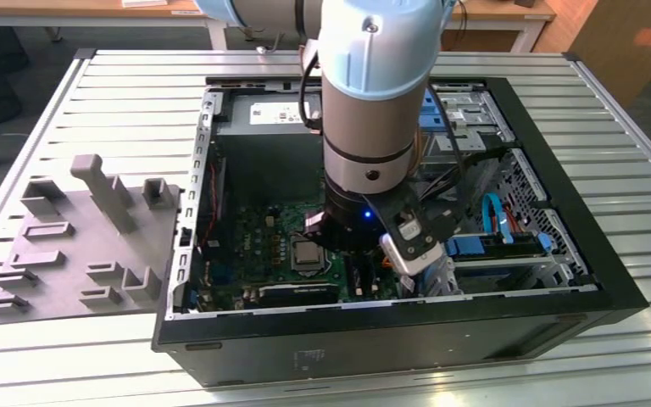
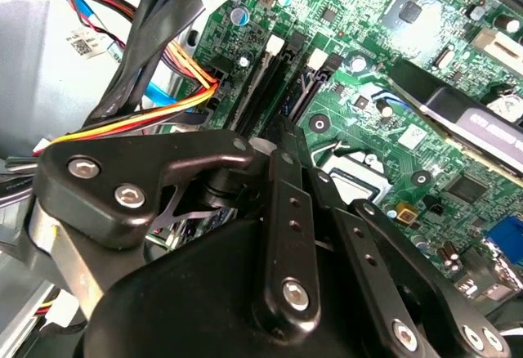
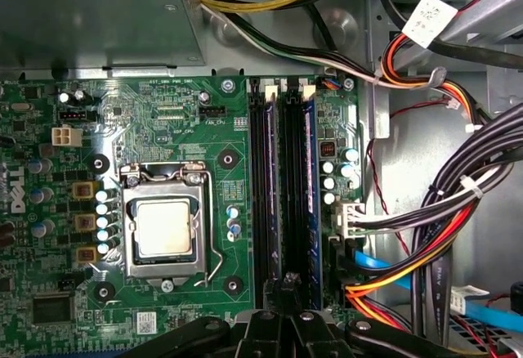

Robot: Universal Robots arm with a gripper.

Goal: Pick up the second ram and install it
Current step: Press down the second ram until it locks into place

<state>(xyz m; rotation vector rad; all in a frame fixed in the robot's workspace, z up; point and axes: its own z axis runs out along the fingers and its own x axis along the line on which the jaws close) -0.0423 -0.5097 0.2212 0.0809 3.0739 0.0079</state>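
black pincer low over the memory slots

black metal pincer hangs inside the open computer case, its tips just above the near end of the long memory slots on the green board. in the first wrist view the tips sit pressed close together over the gap between the two slot rows. a thin dark edge may run between them, but i cannot tell whether they pinch a memory stick or nothing. in the second wrist view the pincer has its linkage arms folded in tight, tips aimed at the same slots.

the second memory stick appears to stand already in the slot row nearer the cables, as a dark upright strip with white end clips. how far it is seated i cannot tell.

beside the slots lies the silver processor in its metal frame. on the other side, bundles of red, yellow and black cables run past, with a blue flat cable under them.

in the exterior view the arm reaches straight down into the case, pincer near the board. on the slatted metal table, towards the exterior view's left of the case, sits a grey holder block.
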